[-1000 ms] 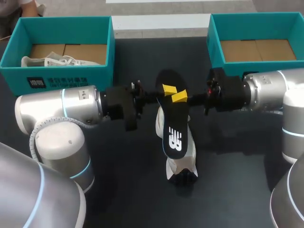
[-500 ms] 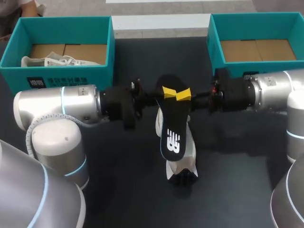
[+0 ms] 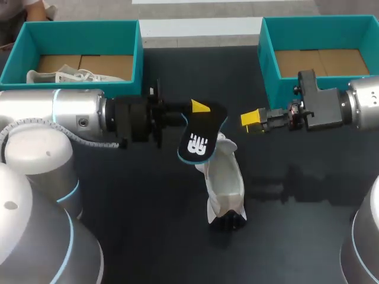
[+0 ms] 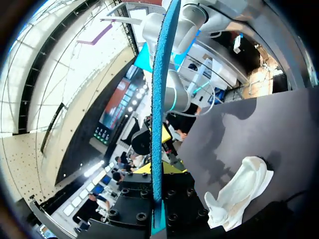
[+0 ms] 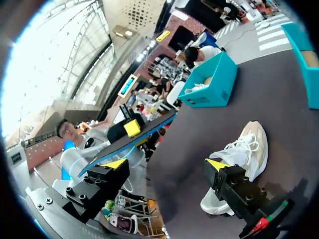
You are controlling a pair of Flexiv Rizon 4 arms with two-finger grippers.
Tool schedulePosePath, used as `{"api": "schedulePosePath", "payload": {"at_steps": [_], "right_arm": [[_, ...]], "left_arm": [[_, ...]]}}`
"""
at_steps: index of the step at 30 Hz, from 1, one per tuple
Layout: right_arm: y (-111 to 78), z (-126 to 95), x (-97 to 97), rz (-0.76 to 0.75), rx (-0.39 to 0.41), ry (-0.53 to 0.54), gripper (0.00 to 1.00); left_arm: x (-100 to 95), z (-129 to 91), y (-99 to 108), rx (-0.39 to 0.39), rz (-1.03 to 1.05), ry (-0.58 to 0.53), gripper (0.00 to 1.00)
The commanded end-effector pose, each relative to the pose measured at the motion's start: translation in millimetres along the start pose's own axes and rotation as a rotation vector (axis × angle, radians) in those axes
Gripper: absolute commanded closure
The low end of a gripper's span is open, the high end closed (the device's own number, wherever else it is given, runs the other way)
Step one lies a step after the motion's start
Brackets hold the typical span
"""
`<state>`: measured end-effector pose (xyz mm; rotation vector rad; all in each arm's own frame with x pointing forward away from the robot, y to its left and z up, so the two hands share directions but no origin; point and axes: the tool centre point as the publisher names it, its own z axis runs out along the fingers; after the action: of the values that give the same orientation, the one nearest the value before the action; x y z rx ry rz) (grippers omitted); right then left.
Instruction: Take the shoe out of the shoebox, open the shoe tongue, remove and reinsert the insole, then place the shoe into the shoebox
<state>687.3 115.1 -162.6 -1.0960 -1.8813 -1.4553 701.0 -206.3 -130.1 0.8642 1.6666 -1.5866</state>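
Head view first: the insole [image 3: 201, 135] hangs in the left tool [image 3: 200, 109] and blots out the far end of the shoe [image 3: 225, 183], so nothing of that end can be read. Only one yellow fingertip [image 3: 200, 106] shows; its partner is behind the insole. In the left wrist view the insole [image 4: 158, 124] comes edge-on, its top cut off by the picture's upper edge. Over in the left shoebox [image 3: 77, 26], a second shoe [image 3: 59, 76] sits half-hidden behind the front wall. The right shoebox [image 3: 266, 59] runs off the edge.
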Motion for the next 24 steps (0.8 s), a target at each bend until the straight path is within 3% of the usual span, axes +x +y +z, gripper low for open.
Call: {"api": "schedulePosePath", "payload": {"at_steps": [1, 3, 19, 24], "right_arm": [[1.0, -11.3, 14.8, -0.398, -0.020, -0.072, 0.00], [2.1, -12.6, 18.5, -0.478, -0.021, -0.065, 0.00], [2.1, -12.6, 18.5, -0.478, -0.021, -0.065, 0.00], [7.7, -17.0, -4.2, -0.710, 0.123, -0.168, 0.00]], "left_arm": [[0.4, -17.2, -4.1, 0.024, -0.165, 0.055, 1.00], [2.8, -17.3, -6.7, 0.026, -0.210, 0.056, 1.00], [2.5, -18.8, -9.3, 0.020, -0.263, 0.045, 1.00], [2.5, -18.8, -9.3, 0.020, -0.263, 0.045, 1.00]]}}
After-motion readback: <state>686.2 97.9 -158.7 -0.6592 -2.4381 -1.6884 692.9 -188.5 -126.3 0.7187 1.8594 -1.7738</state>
